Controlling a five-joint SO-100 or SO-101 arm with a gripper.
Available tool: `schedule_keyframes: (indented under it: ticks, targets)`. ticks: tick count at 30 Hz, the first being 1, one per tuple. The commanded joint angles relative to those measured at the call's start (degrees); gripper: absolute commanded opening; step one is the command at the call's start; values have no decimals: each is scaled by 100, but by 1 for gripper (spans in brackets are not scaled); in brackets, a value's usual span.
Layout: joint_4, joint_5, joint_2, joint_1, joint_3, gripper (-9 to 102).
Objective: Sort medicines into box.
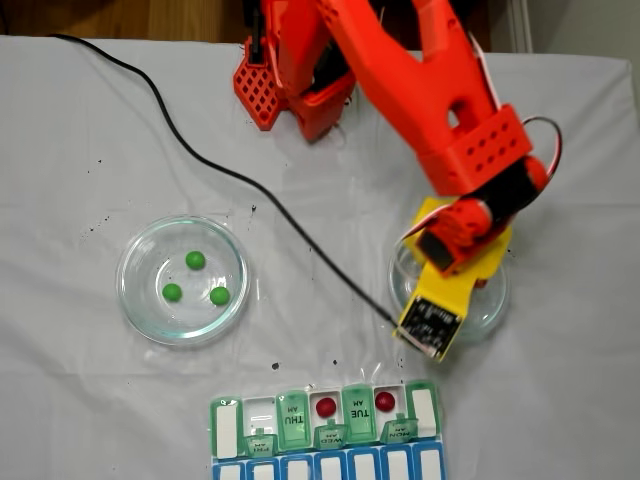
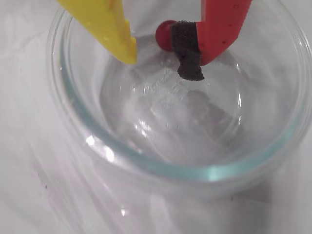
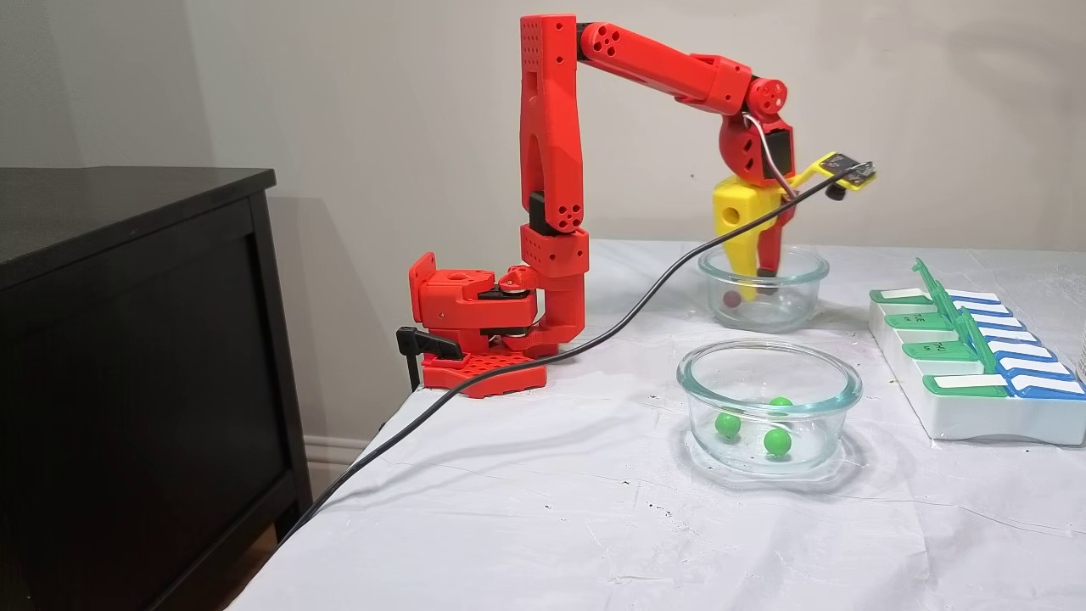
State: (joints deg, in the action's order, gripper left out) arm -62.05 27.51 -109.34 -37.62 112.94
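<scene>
Down inside a clear glass dish (image 2: pixel 161 168), the gripper (image 2: pixel 161 56) hangs with its jaws parted: the yellow finger (image 2: pixel 105 24) on the left of the wrist view, the red finger (image 2: pixel 219 24) with its black pad (image 2: pixel 187 48) on the right. A red ball (image 2: pixel 165 35) sits at the pad's edge, touching it, but the yellow finger stands apart from it, so nothing is clamped. In a fixed view from above, the arm (image 1: pixel 420 90) covers most of that dish (image 1: pixel 495 300). A second glass dish (image 1: pixel 182 280), well to the left there, holds three green balls (image 1: pixel 195 260). Below, the pill organizer (image 1: pixel 325 425) has several green lids raised, and two red balls (image 1: pixel 326 406) lie in separate white cells. In a fixed view from the side, the organizer (image 3: pixel 976 407) lies to the right of both dishes, and a black cable (image 3: pixel 594 335) trails across the white cloth (image 3: pixel 551 509).
</scene>
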Motion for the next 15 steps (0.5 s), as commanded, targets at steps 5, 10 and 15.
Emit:
schedule_keyframes:
  ticks: [5,10,15]
  targets:
    - [-466,-712,62,-343,-422,22]
    - [-650,-765,176,-439,-404,20]
    - [-756,-826,360,-633,-308,19]
